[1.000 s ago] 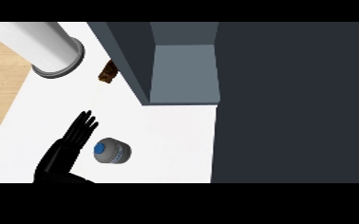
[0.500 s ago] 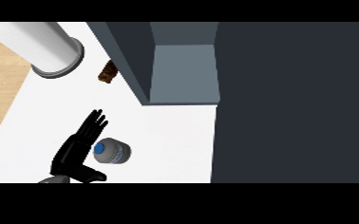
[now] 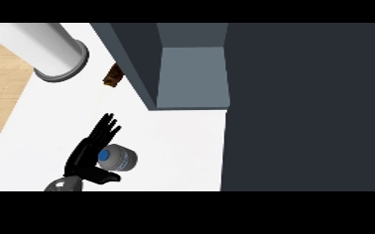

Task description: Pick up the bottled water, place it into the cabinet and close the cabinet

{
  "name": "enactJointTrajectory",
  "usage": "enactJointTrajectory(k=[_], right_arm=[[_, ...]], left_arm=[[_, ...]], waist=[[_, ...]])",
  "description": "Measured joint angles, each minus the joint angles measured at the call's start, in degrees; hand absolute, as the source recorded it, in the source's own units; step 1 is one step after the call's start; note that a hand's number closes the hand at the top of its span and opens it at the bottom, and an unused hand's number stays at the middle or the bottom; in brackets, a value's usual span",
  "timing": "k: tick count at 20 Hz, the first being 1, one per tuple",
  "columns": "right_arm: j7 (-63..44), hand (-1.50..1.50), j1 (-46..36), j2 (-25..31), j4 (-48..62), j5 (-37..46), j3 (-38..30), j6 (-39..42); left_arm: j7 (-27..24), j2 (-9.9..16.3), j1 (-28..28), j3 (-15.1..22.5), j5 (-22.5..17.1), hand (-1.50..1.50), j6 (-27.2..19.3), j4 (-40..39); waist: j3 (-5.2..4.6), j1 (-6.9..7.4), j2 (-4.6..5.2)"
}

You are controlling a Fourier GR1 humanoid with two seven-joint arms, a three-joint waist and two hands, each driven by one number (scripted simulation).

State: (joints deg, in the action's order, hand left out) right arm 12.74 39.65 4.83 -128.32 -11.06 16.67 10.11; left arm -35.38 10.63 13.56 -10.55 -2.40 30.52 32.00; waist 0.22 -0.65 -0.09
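Head view: the left hand [image 3: 86,154] is seen at the lower left, fingers spread and straight, touching the left side of the bottled water [image 3: 117,158] standing on the white counter [image 3: 176,144]. Farther, the open cabinet [image 3: 192,77] is shown.

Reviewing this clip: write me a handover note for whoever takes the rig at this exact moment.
Left hand: open, fingers straight, right beside the bottled water, on its left; thumb below the bottle, nothing gripped.
Right hand: not in view.
Bottled water: upright on the white counter, blue cap up, in front of the cabinet.
Cabinet: open, its shelf bare where visible.
Also there: a white cylinder at upper left and a small brown item beside the cabinet's left wall.
Done: the hand is at the bottle.
Left: grasp, lift, set it in the cabinet, close the cabinet.
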Motion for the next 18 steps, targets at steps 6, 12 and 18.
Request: enactJointTrajectory(k=[6,12,18], right_arm=[[0.05,-1.50,-0.79,0.12,1.00,-0.19,0.14,0.04],[-0.07,-1.50,-1.17,0.06,1.33,-0.69,-0.07,-0.18],[-0.75,-1.50,-2.52,-0.11,2.53,-0.89,-0.04,-0.54]], left_arm=[[-2.01,-0.28,2.51,-0.31,-0.57,-1.50,0.78,-4.80],[0.10,-0.45,3.74,-0.30,-2.31,-1.50,3.51,-5.98],[1.13,-1.69,3.90,0.36,-3.39,-1.50,5.00,-5.46]], waist=[[0.26,-0.02,-0.12],[0.44,0.09,-0.20],[0.55,0.22,-0.28]])
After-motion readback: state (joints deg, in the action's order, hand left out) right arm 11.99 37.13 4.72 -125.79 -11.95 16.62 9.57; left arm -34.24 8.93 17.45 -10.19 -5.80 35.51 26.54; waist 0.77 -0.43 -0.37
